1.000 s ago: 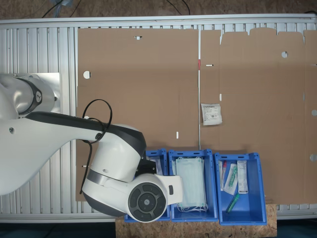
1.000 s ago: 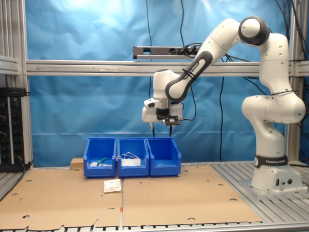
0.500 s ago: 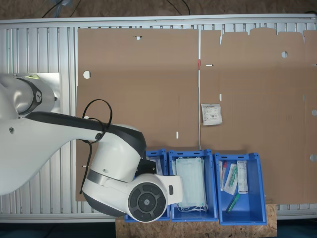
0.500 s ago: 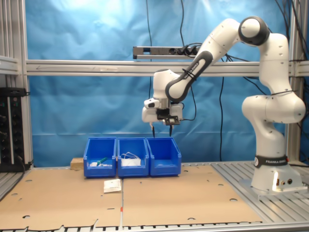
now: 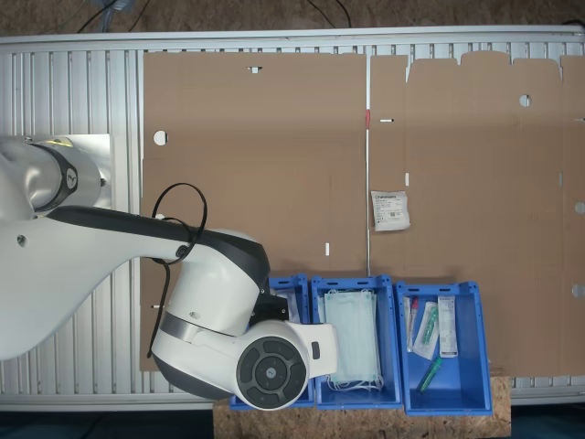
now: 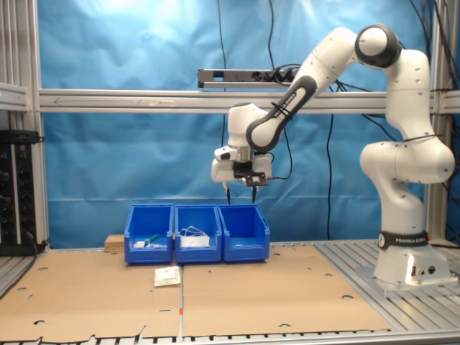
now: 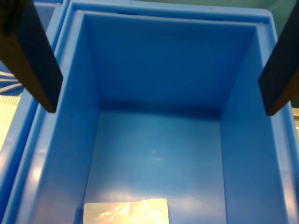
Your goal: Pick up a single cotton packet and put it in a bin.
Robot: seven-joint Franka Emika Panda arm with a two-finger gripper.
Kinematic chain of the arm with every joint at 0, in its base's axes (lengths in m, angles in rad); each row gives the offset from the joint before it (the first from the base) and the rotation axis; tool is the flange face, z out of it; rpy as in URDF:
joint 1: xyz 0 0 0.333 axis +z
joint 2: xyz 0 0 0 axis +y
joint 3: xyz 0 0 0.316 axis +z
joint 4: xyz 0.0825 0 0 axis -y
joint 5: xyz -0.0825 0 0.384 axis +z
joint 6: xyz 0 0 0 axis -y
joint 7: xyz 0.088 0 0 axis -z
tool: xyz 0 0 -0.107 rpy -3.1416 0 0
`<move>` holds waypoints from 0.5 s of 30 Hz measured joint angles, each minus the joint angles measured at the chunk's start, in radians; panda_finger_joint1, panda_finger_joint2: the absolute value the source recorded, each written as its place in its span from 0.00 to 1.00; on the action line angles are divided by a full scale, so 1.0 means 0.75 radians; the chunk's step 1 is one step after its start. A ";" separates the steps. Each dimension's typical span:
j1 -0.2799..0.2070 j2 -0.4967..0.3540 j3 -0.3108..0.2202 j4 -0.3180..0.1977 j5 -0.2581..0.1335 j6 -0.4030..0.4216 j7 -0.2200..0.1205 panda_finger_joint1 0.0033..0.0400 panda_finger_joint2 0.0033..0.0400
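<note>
Hovering above the bin [image 6: 244, 232], the gripper [image 6: 249, 188] has its fingers [image 7: 32, 51] spread with nothing between them; a whitish packet [image 7: 125, 211] already lies on the bin's floor; the cotton packet [image 5: 390, 209] rests flat on the cardboard [image 5: 274, 165], well apart, past the mask bin [image 5: 355, 340], towards the first exterior view's right, its long axis running away from the bins.
</note>
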 joint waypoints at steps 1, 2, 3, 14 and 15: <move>0.000 0.000 0.000 0.000 0.000 0.000 0.000 1.00 1.00; 0.000 0.000 0.000 0.000 0.000 0.000 0.000 1.00 1.00; 0.000 0.000 0.000 0.000 0.000 0.000 0.000 1.00 1.00; 0.006 -0.004 0.000 0.000 0.000 0.000 0.000 1.00 1.00; 0.009 -0.006 0.000 0.000 0.000 0.000 0.000 1.00 1.00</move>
